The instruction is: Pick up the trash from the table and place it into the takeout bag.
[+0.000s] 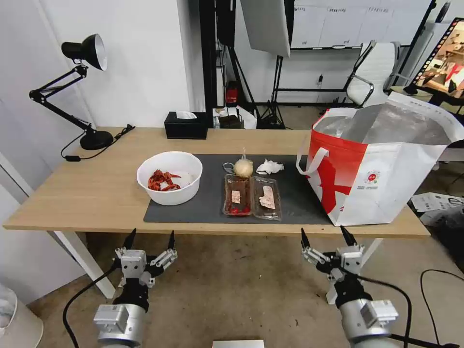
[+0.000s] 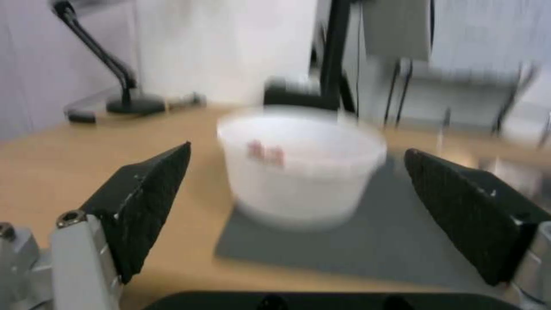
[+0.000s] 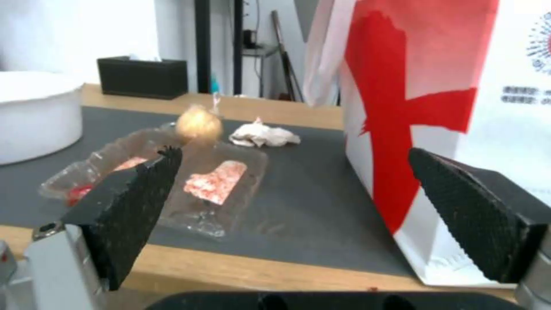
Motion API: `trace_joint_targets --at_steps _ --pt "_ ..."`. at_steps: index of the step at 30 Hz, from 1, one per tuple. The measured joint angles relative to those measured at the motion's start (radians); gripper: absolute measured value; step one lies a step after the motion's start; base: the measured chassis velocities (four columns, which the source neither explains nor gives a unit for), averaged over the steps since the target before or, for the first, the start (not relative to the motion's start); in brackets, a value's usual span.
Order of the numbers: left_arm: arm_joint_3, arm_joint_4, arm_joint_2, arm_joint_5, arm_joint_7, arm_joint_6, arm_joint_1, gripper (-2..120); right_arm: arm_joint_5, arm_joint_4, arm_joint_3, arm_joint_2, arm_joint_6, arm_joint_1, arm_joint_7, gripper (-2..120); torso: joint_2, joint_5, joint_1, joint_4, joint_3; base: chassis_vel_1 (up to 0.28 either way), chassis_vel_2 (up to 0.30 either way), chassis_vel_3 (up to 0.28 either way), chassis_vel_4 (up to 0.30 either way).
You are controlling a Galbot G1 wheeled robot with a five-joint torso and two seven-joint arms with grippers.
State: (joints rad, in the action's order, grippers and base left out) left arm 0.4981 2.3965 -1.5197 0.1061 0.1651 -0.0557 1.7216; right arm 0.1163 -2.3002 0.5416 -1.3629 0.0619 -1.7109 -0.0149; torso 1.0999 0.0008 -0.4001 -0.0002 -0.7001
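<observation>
A white round bowl (image 1: 169, 178) (image 2: 301, 165) (image 3: 34, 114) with red scraps stands on the left of the dark mat (image 1: 208, 210) on the table (image 1: 96, 188). Right of it lie a clear clamshell tray (image 1: 252, 197) (image 3: 172, 181), a knotted bag around a beige ball (image 1: 243, 167) (image 3: 199, 123) and a crumpled napkin (image 1: 269, 167) (image 3: 264, 136). The takeout bag (image 1: 382, 164) (image 3: 436, 94) stands open at the table's right end. My left gripper (image 1: 150, 239) (image 2: 295, 165) hangs open just before the table's front edge, facing the bowl. My right gripper (image 1: 325, 237) (image 3: 287, 172) is open before the edge, between tray and bag.
A black tissue box (image 1: 185, 125) (image 3: 142, 77) sits at the table's back edge. A black desk lamp (image 1: 77, 87) stands at the back left with its cord on the tabletop. An office chair (image 1: 374, 72) and light stands fill the room behind.
</observation>
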Motion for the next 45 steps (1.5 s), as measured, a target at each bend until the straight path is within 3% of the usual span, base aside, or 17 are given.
trace_joint_targets --at_steps 3,10,11,13,15,44,45 --pt "-0.011 -0.002 -0.002 0.017 0.003 0.049 -0.016 100 0.094 0.0 -0.006 0.085 0.031 0.062 -0.011 100 0.0 -0.0004 0.0 0.0001 0.0 0.0 0.0 0.0 0.0" --pt "-0.016 -0.007 -0.003 0.018 -0.002 0.052 -0.014 100 0.232 0.001 -0.016 0.212 0.077 0.153 -0.028 100 0.0 -0.0006 0.0 0.0002 0.0 0.0 0.0 0.0 0.0" --pt "-0.016 -0.009 -0.002 0.017 -0.006 0.051 -0.013 100 0.288 0.002 -0.021 0.264 0.096 0.19 -0.035 100 0.0 -0.0004 0.0 0.0002 0.0 0.0 0.0 0.0 0.0" --pt "-0.016 -0.01 -0.002 0.017 -0.007 0.05 -0.012 100 0.307 0.002 -0.022 0.282 0.102 0.202 -0.037 100 0.0 -0.0006 0.0 0.0002 0.0 0.0 0.0 0.0 0.0" --pt "-0.018 -0.011 -0.001 0.015 -0.013 0.044 -0.011 100 0.381 0.009 -0.029 0.349 0.131 0.253 -0.048 100 0.0 -0.001 0.0 0.0007 0.0 0.0 0.0 0.0 0.0" --pt "-0.02 -0.017 -0.001 0.013 -0.036 0.033 -0.005 100 0.381 0.026 -0.046 0.312 0.151 0.238 -0.054 100 0.0 -0.0008 0.0 0.0001 0.0 0.0 0.0 0.0 0.0" --pt "-0.019 -0.017 0.0 0.014 -0.039 0.033 -0.002 100 0.462 0.012 -0.06 0.308 0.162 0.237 -0.085 100 0.0 -0.0007 0.0 0.0001 0.0 0.0 0.0 0.0 0.0"
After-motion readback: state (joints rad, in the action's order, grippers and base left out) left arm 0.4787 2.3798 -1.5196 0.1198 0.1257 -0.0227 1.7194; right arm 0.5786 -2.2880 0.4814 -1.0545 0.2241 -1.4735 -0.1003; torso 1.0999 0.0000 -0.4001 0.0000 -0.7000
